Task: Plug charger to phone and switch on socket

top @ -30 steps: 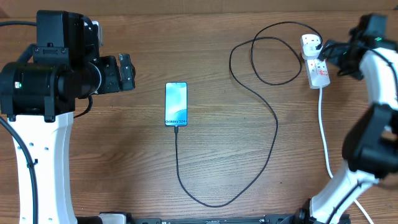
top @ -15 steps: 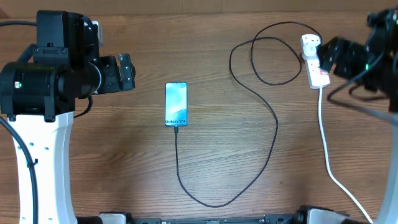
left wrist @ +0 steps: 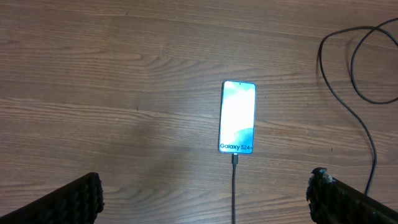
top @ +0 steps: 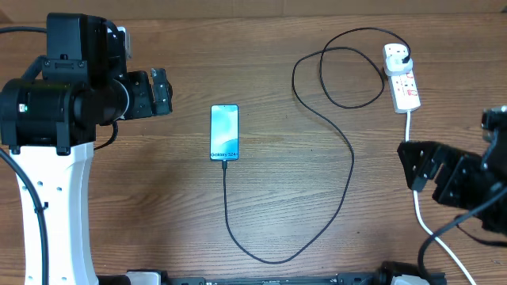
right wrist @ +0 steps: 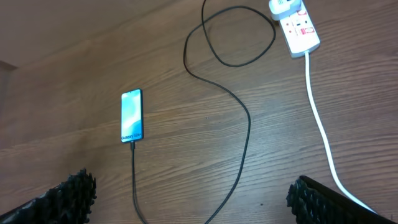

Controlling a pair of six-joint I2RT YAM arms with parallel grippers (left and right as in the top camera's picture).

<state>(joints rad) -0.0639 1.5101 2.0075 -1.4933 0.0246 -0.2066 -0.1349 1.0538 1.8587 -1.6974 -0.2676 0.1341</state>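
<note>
The phone (top: pixel 224 132) lies mid-table with its cyan screen lit; the charger's connector sits in its near end (top: pixel 224 161). It also shows in the left wrist view (left wrist: pixel 237 117) and the right wrist view (right wrist: pixel 132 116). The black charger cable (top: pixel 348 170) loops across the table to a plug in the white socket strip (top: pixel 402 77) at the back right, also seen in the right wrist view (right wrist: pixel 297 28). My left gripper (top: pixel 161 93) is open and empty, left of the phone. My right gripper (top: pixel 420 165) is open and empty, near the front right, well away from the socket.
The socket's thick white cord (top: pixel 415 174) runs from the strip toward the front right edge, passing well below my right gripper. The wooden table (top: pixel 277 206) carries nothing else. A cardboard strip lines the far edge.
My right arm has pulled back from the socket strip at the back right toward the front right edge of the table. The left arm, phone and cable have not moved.
</note>
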